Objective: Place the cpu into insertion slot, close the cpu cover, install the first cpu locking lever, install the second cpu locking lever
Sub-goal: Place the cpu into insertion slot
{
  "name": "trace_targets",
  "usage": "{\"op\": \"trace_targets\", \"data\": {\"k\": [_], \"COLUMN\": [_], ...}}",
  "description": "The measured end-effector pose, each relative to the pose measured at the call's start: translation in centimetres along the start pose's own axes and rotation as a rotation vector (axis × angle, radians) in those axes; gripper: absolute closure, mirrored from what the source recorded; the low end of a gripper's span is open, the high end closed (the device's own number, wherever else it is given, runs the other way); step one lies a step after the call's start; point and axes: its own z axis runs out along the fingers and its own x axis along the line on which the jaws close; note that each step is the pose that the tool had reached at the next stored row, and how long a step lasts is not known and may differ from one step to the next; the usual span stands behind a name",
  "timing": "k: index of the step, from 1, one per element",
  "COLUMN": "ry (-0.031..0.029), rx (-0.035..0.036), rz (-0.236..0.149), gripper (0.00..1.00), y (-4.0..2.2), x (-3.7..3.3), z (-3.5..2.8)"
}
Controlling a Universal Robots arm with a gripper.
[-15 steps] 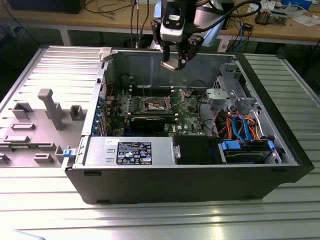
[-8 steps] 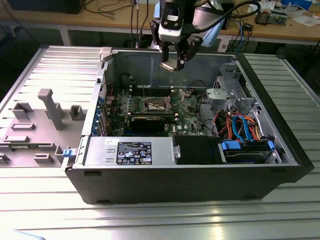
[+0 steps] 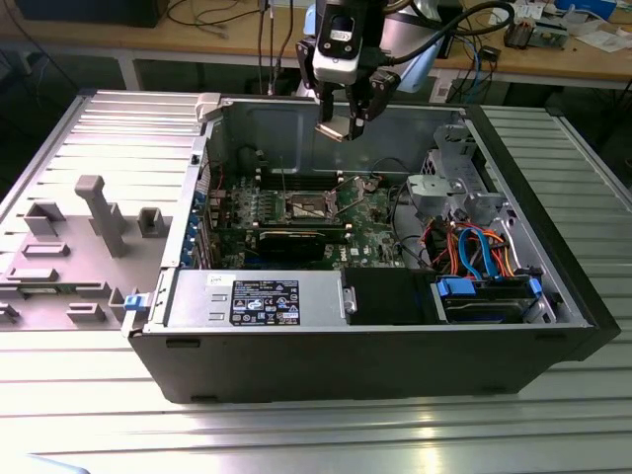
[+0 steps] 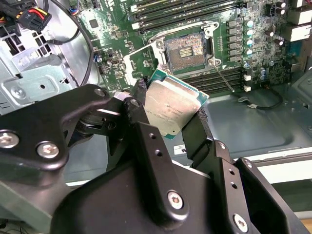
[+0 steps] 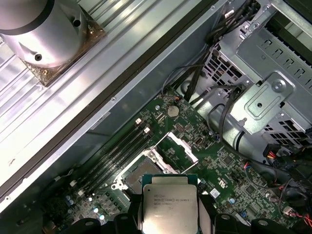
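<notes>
CPU (image 4: 170, 105) clamped in the gripper (image 3: 344, 120), in the air above the insertion slot (image 4: 185, 48).
Black fingers (image 4: 139, 97) press on two opposite edges of the chip, whose silver-grey top shows in both wrist views. The insertion slot lies uncovered on the green motherboard (image 4: 122, 46), its dark centre bare, apart from the chip. Just beside the slot the cpu cover (image 5: 179, 152) stands swung up on its hinge. Long memory slots (image 4: 170, 14) run near the slot, all inside the open computer case (image 3: 346, 360).
</notes>
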Motion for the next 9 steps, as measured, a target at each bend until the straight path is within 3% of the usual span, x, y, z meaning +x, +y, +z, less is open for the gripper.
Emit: {"op": "trace_targets", "data": {"k": [6,9], "ry": [-0.0067,-0.0067], "rx": [-0.0015,-0.0015], "rz": [0.075,0.076], "gripper": [0.46,0.46], "y": [0.00,-0.01], "x": [0.00,0.00], "z": [0.04,0.04]}}
